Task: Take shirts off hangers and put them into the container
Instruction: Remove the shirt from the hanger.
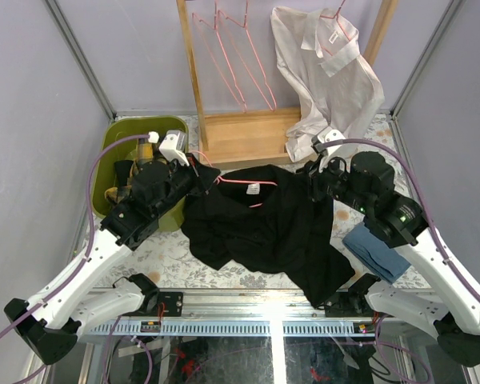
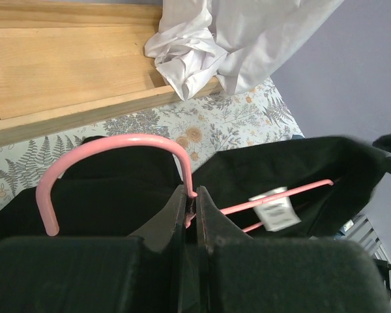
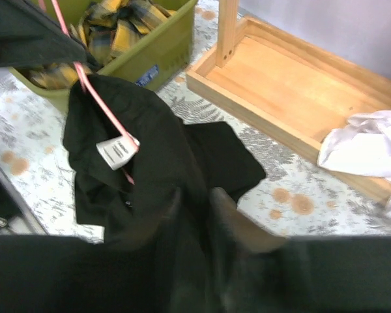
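Black collared shirt [image 1: 264, 232] is hanging in the air over the middle of the fern-printed table cover [image 1: 172, 258], its collar toward the rack. A thin pink wire hanger [image 2: 117, 140] is sitting inside its neck opening, with a white label [image 2: 274, 210] showing beside the hanger's arm. Left gripper [image 2: 191, 199] is clamping the hanger just under the curved hook — both fingers are pressing together on the wire. Right gripper [image 3: 197, 201] is resting at the shirt's right-hand edge with black fabric running down between its blurred fingers; whether it is pinching the cloth or letting it go cannot be told. Olive-green rectangular plastic tub [image 3: 163, 51] is standing left of the shirt, beside the left arm, and is holding a crumpled yellow-and-black plaid shirt [image 3: 120, 23]. Behind, a shallow light wooden tray [image 1: 240, 132] is carrying the upright rack frame [image 1: 189, 72] — empty pink hangers [image 1: 228, 60] are hanging at its left, and a white collared shirt [image 1: 328, 80] is draping from another hanger at its right, its hem pooling on the tray. Folded blue cloth [image 1: 376, 250] is lying near the right arm.
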You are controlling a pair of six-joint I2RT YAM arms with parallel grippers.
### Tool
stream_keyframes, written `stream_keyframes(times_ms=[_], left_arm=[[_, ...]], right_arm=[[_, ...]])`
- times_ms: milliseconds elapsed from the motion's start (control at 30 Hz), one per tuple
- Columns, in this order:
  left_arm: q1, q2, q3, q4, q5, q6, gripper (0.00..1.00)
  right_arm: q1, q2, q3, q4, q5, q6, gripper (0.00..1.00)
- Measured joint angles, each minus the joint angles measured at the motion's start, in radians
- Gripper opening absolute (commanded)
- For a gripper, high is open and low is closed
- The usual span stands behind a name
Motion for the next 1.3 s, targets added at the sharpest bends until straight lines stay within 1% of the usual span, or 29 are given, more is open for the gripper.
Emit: stream_keyframes(times_ms=[67, 100, 300, 367, 400, 500, 600, 733, 833, 1000, 1100, 1300], left_arm=[[0.0, -0.002, 0.0, 0.0, 0.0, 0.0, 0.0], [0.0, -0.002, 0.0, 0.0, -0.001, 0.0, 0.0], [0.0, -0.002, 0.0, -0.003, -0.002, 0.002, 0.0], [0.0, -0.002, 0.0, -0.003, -0.002, 0.002, 0.0], [0.0, -0.002, 0.0, -0.003, -0.002, 0.002, 0.0], [0.0, 0.0, 0.0, -0.003, -0.002, 0.001, 0.0], [0.0, 0.004, 0.0, -0.01, -0.002, 0.002, 0.0], [0.0, 0.008, 0.0, -0.04, -0.002, 0.005, 0.0], [0.0, 0.008, 0.0, -0.053, -0.006, 0.008, 0.0], [0.0, 0.021, 0.012, -0.066, -0.017, 0.019, 0.0], [0.0, 0.024, 0.015, -0.069, -0.022, 0.021, 0.0], [0.0, 0.021, 0.015, -0.07, -0.029, 0.027, 0.0]], right_arm=[[0.0, 0.006, 0.0, -0.009, 0.007, -0.008, 0.56], [0.0, 0.012, 0.001, -0.017, 0.008, -0.012, 0.59], [0.0, 0.055, 0.021, -0.072, 0.008, -0.026, 0.71], [0.0, 0.068, 0.035, -0.087, -0.012, -0.027, 0.71], [0.0, 0.074, 0.04, -0.093, -0.029, -0.028, 0.68], [0.0, 0.093, 0.052, -0.108, -0.069, -0.032, 0.51], [0.0, 0.123, 0.061, -0.13, -0.083, -0.034, 0.31], [0.0, 0.145, 0.066, -0.135, -0.082, -0.029, 0.14], [0.0, 0.139, 0.066, -0.133, -0.08, -0.021, 0.11], [0.0, 0.114, 0.066, -0.131, -0.041, -0.011, 0.1], [0.0, 0.098, 0.066, -0.132, 0.016, -0.014, 0.09], [0.0, 0.09, 0.037, -0.132, 0.188, -0.047, 0.1]])
